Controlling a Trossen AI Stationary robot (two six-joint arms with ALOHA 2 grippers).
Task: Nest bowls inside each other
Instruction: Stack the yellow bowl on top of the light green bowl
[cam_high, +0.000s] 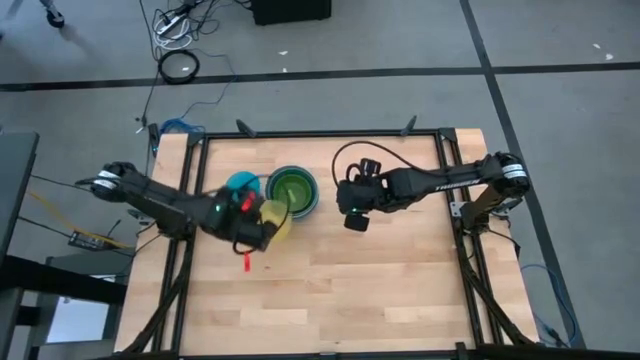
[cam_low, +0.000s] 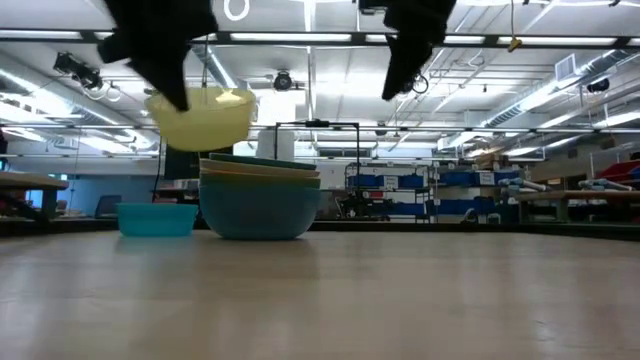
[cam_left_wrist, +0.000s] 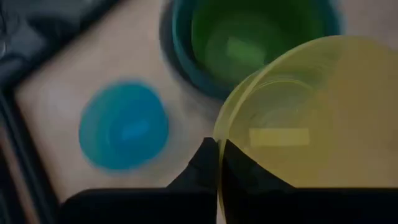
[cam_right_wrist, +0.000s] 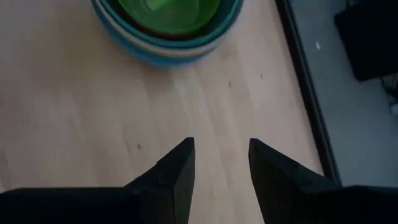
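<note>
1. Left end effector (cam_high: 262, 226) is clamped on the rim of the yellow bowl (cam_low: 203, 116), held in the air w/ only one edge pinched. Thin rim grip = bowl could swing, tilt or slip out if the arm moves fast.
2. Yellow bowl hangs just beside the stack of bowls (cam_low: 260, 197), a bit above its rim and off to one side, not centred. Released here, it'd likely catch the stack's edge and tip out onto the counter (cam_high: 380, 290).
3. Stack has a green bowl (cam_high: 291, 189) innermost, teal outermost. If the yellow one is bigger than the green, it won't seat and will sit high and wobbly; can't tell relative size for sure.
4. Coming down tilted or too hard could shove the stack sideways, since nothing holds it.
5. Small cyan bowl (cam_high: 241, 184) sits on the counter just beside the stack, under the left arm's side. A low sweep could knock it.
6. Right end effector (cam_right_wrist: 221, 167) hovers w/ fingers apart, empty, near the stack's other side. Both arms close at the stack = collision risk if it moves in.
</note>
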